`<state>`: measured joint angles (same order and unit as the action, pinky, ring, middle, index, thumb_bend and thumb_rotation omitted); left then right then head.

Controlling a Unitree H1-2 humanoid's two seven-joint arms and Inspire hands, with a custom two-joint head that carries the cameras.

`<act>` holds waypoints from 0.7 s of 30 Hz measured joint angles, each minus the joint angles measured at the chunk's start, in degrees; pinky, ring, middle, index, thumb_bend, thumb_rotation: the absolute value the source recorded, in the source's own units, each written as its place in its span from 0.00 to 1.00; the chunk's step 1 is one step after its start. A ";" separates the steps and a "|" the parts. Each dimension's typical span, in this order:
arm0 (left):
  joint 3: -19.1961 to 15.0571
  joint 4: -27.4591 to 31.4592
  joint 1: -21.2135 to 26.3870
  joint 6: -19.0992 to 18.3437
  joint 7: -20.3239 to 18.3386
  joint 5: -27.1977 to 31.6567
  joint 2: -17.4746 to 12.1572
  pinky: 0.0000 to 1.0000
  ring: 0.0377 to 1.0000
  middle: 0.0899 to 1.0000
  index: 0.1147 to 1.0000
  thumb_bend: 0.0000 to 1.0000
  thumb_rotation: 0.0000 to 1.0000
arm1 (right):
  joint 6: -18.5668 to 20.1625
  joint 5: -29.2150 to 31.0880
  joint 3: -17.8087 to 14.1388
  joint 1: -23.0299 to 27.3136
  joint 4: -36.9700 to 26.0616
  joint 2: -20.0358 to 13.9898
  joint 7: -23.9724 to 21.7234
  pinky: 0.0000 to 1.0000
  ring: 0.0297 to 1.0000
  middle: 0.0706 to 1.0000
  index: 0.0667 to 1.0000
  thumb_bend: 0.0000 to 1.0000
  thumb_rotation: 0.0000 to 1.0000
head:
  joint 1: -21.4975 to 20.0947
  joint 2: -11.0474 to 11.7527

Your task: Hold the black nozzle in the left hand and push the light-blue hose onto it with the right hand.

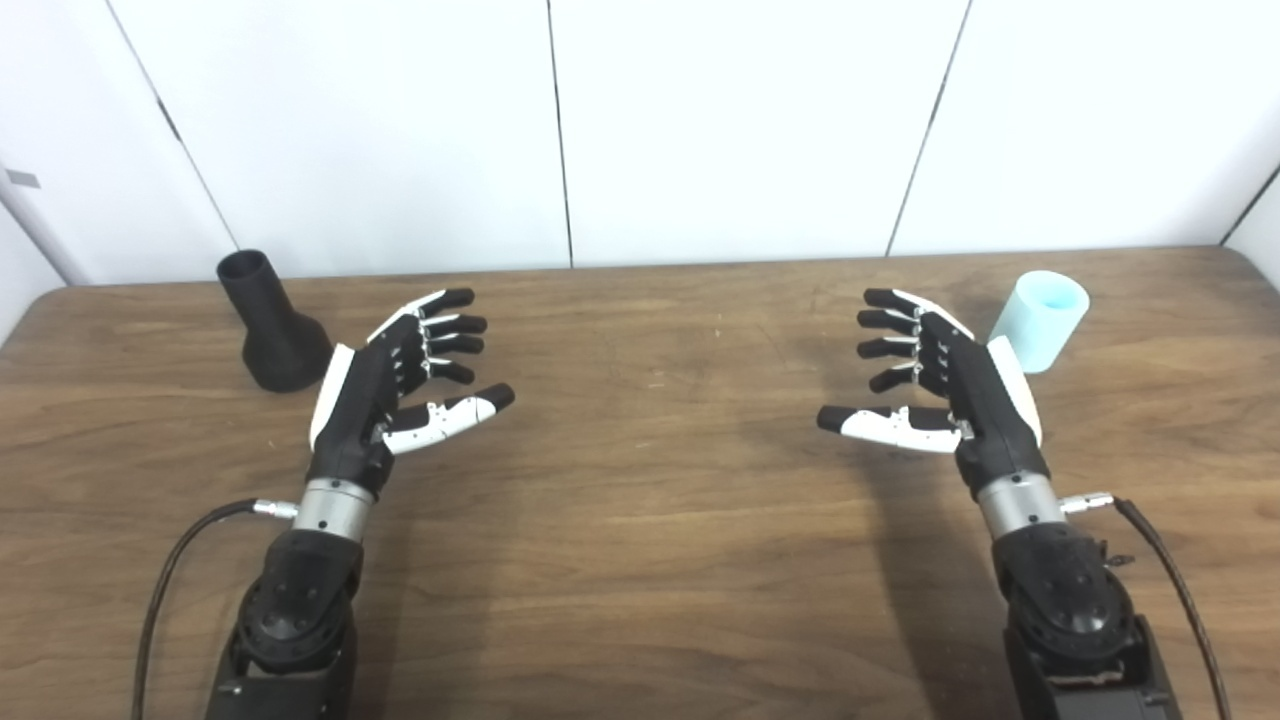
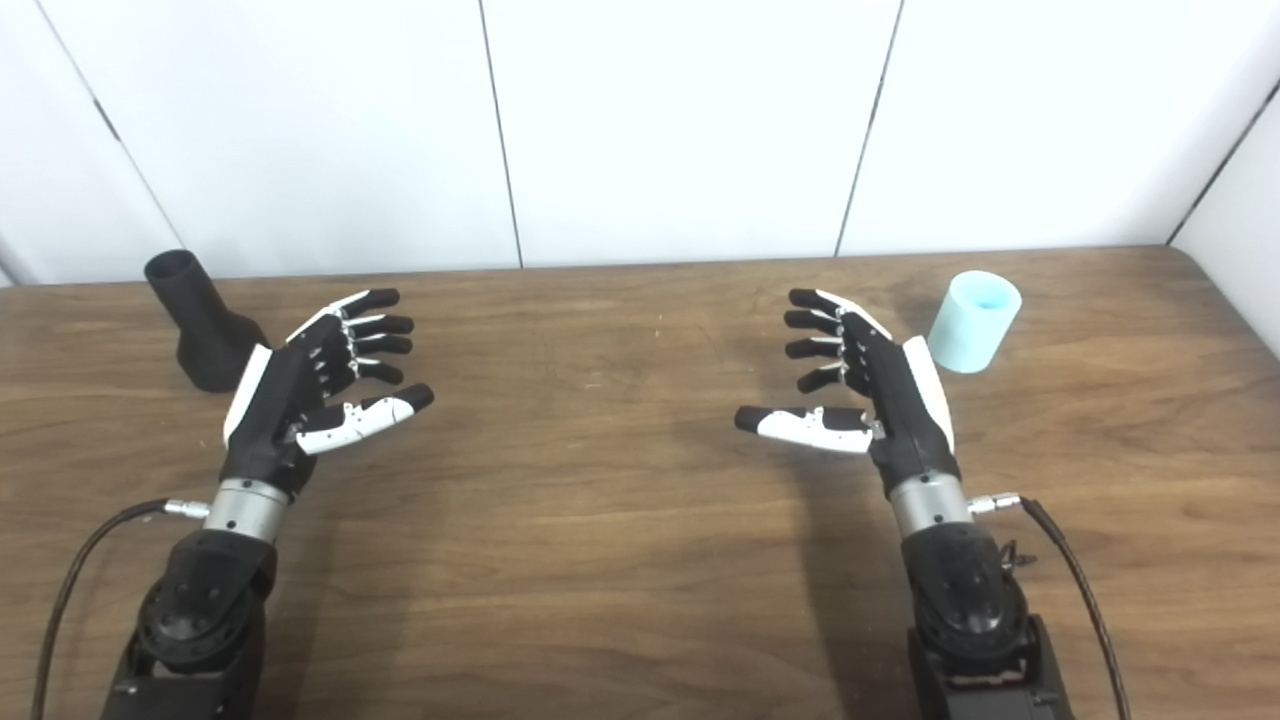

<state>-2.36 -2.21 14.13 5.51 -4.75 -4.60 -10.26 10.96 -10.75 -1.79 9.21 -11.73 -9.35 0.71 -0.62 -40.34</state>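
The black nozzle [image 1: 268, 325] stands upright on its wide base at the far left of the wooden table [image 1: 640, 560], its narrow open end up. The light-blue hose piece [image 1: 1040, 320], a short open tube, stands at the far right. My left hand [image 1: 400, 375] is open and empty, palm facing inward, just right of the nozzle and apart from it. My right hand [image 1: 935, 380] is open and empty, palm facing inward, just left of the hose piece and apart from it.
White wall panels [image 1: 560, 130] stand behind the table's far edge. A cable [image 1: 170, 570] runs from my left wrist and another cable [image 1: 1170, 570] runs from my right wrist.
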 measured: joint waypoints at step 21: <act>0.82 -0.39 0.02 0.14 0.81 -0.62 1.60 0.53 0.66 0.66 0.66 0.72 0.00 | -1.48 1.41 -0.57 -0.58 0.63 -1.66 -0.44 0.53 0.69 0.76 0.79 0.73 0.00 | 12.91 4.39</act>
<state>-1.54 -2.60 14.14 5.65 -3.94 -5.21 -8.66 9.47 -9.34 -2.36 8.63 -11.10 -11.01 0.27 12.29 -35.95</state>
